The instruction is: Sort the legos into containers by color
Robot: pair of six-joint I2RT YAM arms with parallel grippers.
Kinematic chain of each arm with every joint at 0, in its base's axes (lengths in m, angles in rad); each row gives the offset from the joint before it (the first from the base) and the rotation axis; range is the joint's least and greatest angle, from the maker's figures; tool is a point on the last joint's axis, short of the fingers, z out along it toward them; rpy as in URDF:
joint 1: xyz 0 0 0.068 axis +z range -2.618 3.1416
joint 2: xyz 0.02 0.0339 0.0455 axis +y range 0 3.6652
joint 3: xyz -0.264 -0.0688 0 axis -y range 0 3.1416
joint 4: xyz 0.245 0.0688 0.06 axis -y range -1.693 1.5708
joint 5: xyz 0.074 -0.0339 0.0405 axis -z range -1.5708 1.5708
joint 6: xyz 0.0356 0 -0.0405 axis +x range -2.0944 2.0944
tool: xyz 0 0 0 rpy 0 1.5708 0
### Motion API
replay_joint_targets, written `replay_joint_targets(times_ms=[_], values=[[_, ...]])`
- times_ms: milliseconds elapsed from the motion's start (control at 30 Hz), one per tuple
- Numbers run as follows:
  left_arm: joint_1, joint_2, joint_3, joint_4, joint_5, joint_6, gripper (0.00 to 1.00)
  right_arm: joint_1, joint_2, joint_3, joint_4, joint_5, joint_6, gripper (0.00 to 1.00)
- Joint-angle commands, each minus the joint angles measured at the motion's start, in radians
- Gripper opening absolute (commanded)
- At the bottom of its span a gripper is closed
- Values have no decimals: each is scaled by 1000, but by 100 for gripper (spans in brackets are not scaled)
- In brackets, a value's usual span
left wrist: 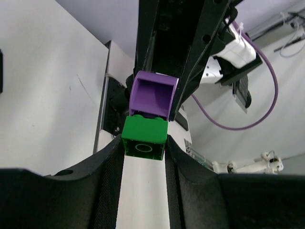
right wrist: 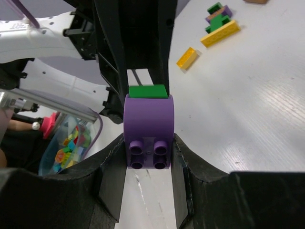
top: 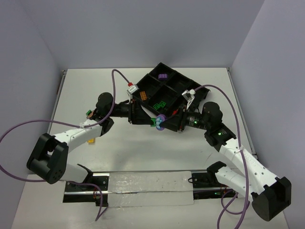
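**Partly sorted, stuck pair in hand**

Near the left edge, a yellow brick (top: 89,140) lies loose. Mid-desk, the left gripper (left wrist: 143,149) pinches the green brick (left wrist: 144,138), and the right gripper (right wrist: 148,153) pinches the purple brick (right wrist: 147,123) snapped onto it. That's a pull-apart, I'd say. Toward the far edge, the tray (top: 185,80) already holds a purple piece (top: 163,76), an orange piece (top: 141,94) and green pieces (top: 159,103) in separate compartments.

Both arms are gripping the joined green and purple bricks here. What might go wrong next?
1. The green brick sits only at the tips of the left end effector; if it snaps off the purple brick in the right end effector, it may slip free.
2. Both meet high above the desk, so a jerk might drop a brick in a wrong compartment.
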Motion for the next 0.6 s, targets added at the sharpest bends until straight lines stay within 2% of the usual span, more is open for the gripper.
replay_joint_targets(times_ms=[0, 167, 233, 300, 400, 500, 567], values=[[77, -53, 4, -39, -44, 33, 0, -36, -44, 63, -96, 67, -77, 0], [122, -59, -16, -26, -63, 9, 0, -73, -58, 80, -156, 75, -108, 0], [124, -37, 16, -83, -102, 27, 0, -79, -57, 98, -200, 124, -122, 0], [124, -2, 79, -156, -162, 59, 0, -81, -59, 118, -235, 188, -129, 0], [117, 73, 179, -322, -265, 107, 0, -82, -72, 154, -316, 376, -132, 0], [99, 164, 320, -466, -408, 200, 0, -83, -92, 172, -365, 476, -137, 0], [67, 263, 439, -629, -570, 257, 0, -83, -108, 198, -420, 549, -142, 0]])
